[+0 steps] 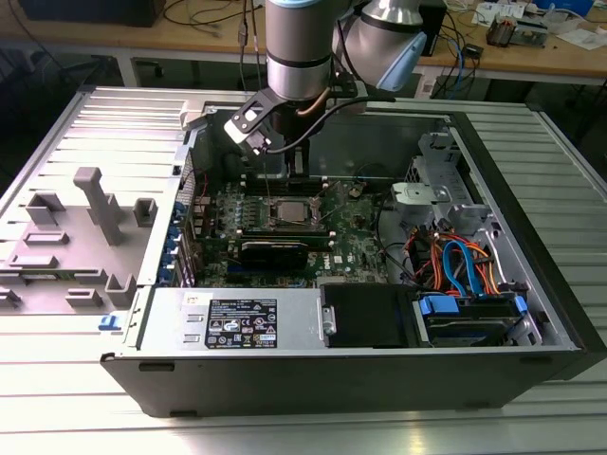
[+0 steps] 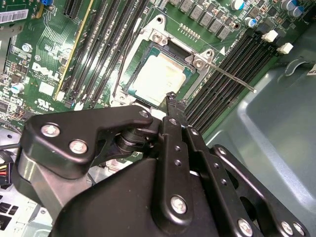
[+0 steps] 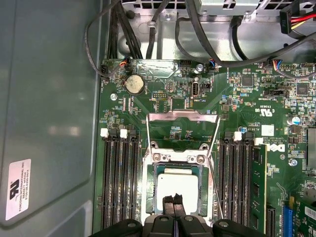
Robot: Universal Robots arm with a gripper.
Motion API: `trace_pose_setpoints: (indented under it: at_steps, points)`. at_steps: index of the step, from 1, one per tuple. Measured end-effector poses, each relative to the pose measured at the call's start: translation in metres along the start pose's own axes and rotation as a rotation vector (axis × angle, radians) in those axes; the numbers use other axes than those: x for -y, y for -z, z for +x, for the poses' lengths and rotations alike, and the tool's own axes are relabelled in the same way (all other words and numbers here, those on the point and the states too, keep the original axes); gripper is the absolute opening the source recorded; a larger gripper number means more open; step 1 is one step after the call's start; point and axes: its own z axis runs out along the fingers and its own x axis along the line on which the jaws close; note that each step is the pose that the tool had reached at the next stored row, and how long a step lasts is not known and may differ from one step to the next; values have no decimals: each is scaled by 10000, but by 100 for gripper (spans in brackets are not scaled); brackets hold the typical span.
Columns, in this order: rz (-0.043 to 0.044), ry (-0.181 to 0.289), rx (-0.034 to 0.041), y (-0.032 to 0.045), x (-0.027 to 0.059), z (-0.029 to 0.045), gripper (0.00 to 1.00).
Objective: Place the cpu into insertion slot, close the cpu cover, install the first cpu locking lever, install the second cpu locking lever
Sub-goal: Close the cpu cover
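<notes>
I looked down into the open computer case (image 1: 379, 379), its green motherboard (image 3: 276, 123) exposed. The cpu cover (image 3: 183, 116) stood flipped back, and a locking lever (image 2: 232, 78) stuck out free, so by my reckoning closing and both latches were not yet done. The cpu (image 3: 177, 190) lay seated in the insertion slot (image 3: 153, 192). My gripper (image 3: 173, 202) hovered at the chip's edge, fingertips pinched together on nothing. The case sat on a ribbed metal table (image 1: 76, 398), with cluttered benches (image 1: 550, 57) behind.

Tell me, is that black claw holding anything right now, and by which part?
Nothing, as far as shows. The gripper has its fingertips closed together with nothing between them, at the edge of the cpu, which lies in the insertion slot.
</notes>
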Motion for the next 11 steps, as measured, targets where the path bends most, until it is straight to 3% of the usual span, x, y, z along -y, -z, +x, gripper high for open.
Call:
trace_pose_setpoints:
  at_steps: [11]
  points:
    - [2, 0, 2, 7, 0, 0, 11]
